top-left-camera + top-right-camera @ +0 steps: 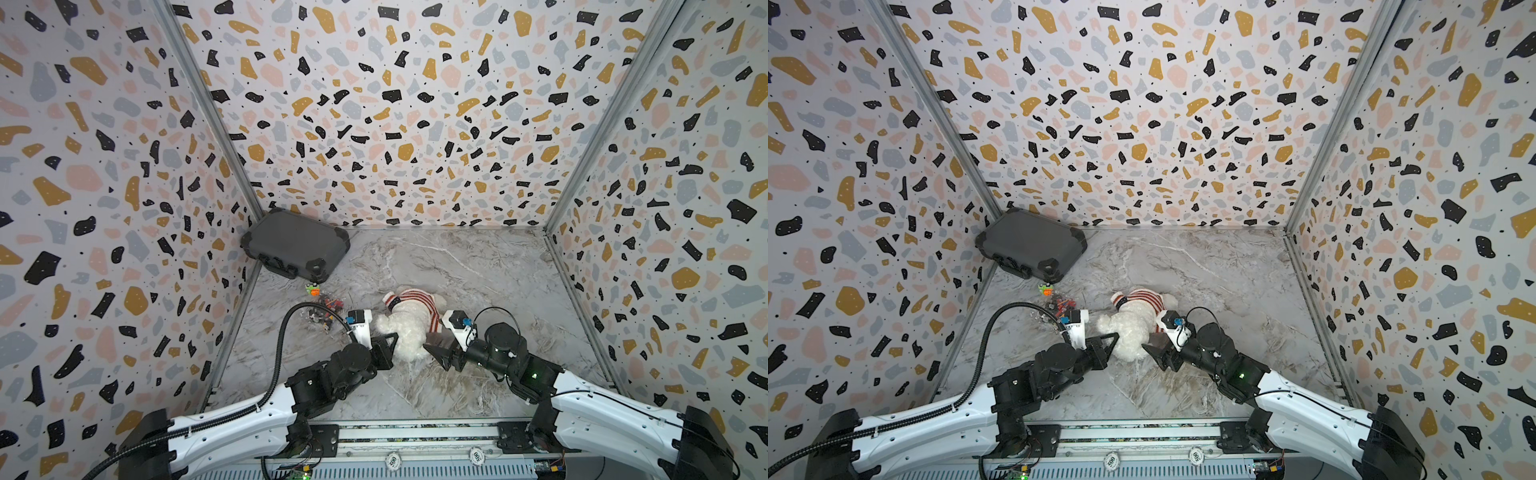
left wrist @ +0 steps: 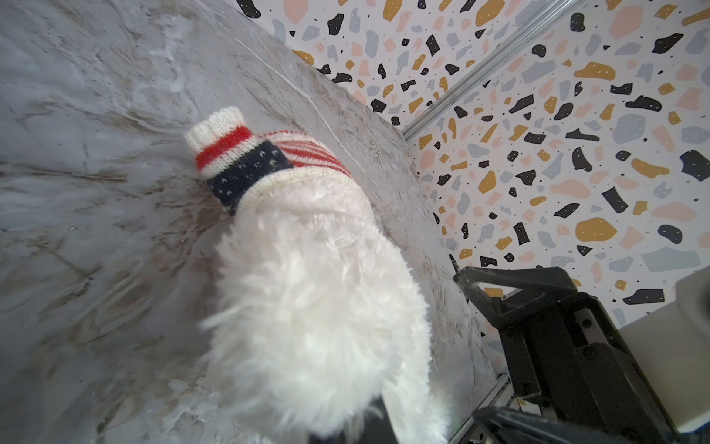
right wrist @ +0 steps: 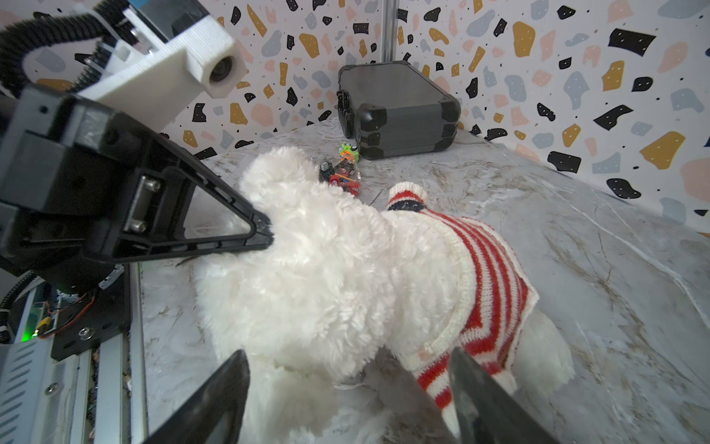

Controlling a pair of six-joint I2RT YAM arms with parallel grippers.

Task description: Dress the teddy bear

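The teddy bear [image 1: 409,332] lies on the marble table [image 1: 478,270], white and fluffy, its torso in a red-and-white striped sweater [image 1: 415,300]. One navy sleeve with a red and white cuff [image 2: 226,150] sticks out to the side. My left gripper [image 1: 395,336] is shut, its tips pinched into the fur of the bear's head [image 3: 292,238]; fur hides its jaws in the left wrist view. Over on the bear's other side, my right gripper [image 3: 347,353] stands open. One of its fingers [image 3: 466,380] is next to the striped sleeve [image 3: 436,380], the second finger next to the white fur.
A dark grey hard case [image 1: 295,245] lies in the back left corner. Small colourful toys [image 1: 313,289] and a clear bag of small parts [image 1: 328,309] sit left of the bear. Patterned walls close three sides, and a metal rail [image 1: 415,432] runs along the front.
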